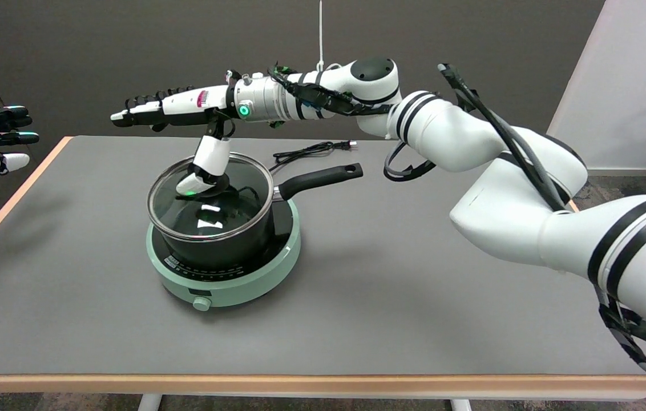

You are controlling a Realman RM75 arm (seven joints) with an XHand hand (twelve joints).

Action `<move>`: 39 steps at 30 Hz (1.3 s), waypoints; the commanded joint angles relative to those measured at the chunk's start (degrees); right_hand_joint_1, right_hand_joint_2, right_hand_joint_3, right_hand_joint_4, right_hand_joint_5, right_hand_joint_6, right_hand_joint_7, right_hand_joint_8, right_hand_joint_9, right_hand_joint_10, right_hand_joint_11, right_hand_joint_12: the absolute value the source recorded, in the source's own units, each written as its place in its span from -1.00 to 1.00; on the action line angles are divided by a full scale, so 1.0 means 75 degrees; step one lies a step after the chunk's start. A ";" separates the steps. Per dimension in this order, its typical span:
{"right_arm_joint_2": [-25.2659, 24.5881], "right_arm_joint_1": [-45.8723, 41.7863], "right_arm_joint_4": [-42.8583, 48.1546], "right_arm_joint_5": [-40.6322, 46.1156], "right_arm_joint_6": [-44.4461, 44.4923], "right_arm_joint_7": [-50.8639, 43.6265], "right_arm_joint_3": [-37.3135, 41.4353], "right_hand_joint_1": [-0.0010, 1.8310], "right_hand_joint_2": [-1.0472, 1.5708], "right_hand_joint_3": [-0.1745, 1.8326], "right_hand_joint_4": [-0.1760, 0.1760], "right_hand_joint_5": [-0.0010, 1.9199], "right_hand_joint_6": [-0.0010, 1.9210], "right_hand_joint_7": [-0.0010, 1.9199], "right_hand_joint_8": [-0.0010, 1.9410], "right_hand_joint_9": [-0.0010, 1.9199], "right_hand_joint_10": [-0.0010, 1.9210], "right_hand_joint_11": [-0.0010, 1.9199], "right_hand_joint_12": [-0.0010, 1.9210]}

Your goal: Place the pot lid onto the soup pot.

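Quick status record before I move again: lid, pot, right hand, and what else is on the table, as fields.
pot lid: glass with a metal rim, lying on the soup pot, about level
soup pot: black, on the cooker, long handle pointing right and away
right hand: over the pot, fingers stretched left, thumb reaching down to the lid's knob
grip: whether the thumb presses or merely touches the knob cannot be told
induction cooker: mint green, round, dial at front
power cord: black, bundled up behind the pot
table: grey top
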 commanded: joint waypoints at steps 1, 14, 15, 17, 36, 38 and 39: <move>0.0294 0.0054 0.0427 0.0149 0.0279 0.0032 0.0106 -0.06 0.08 0.00 -0.08 -1.00 -0.99 -1.00 -1.00 -1.00 -0.97 -0.91 -0.46; 0.1357 -0.0169 0.1629 0.0159 0.0390 0.0133 0.1085 -0.48 0.06 -0.06 -0.08 -1.00 -0.99 -1.00 -1.00 -1.00 -0.99 -0.92 -0.48; 0.1501 -0.0228 0.1730 0.0159 0.0188 0.0133 0.1117 -0.54 0.07 -0.06 -0.08 -1.00 -0.99 -1.00 -1.00 -1.00 -0.99 -0.92 -0.49; 0.1785 -0.0383 0.1976 0.0148 -0.0336 0.0133 0.1192 -0.61 0.08 -0.05 -0.09 -1.00 -0.99 -1.00 -1.00 -1.00 -0.99 -0.92 -0.50; 0.4355 -0.2550 0.3004 0.0307 -0.3127 0.1646 0.2942 -0.80 0.26 0.15 0.26 -0.90 -0.85 -1.00 -0.92 -0.95 -0.88 -0.92 -0.58; 0.4523 -0.2727 0.3036 0.0469 -0.3212 0.1646 0.3030 -0.83 0.28 0.13 0.29 -0.89 -0.85 -1.00 -0.90 -0.94 -0.85 -0.91 -0.59; 0.4634 -0.2881 0.3079 0.0650 -0.3334 0.1646 0.3115 -0.90 0.31 0.05 0.33 -0.89 -0.85 -1.00 -0.91 -0.96 -0.80 -0.91 -0.58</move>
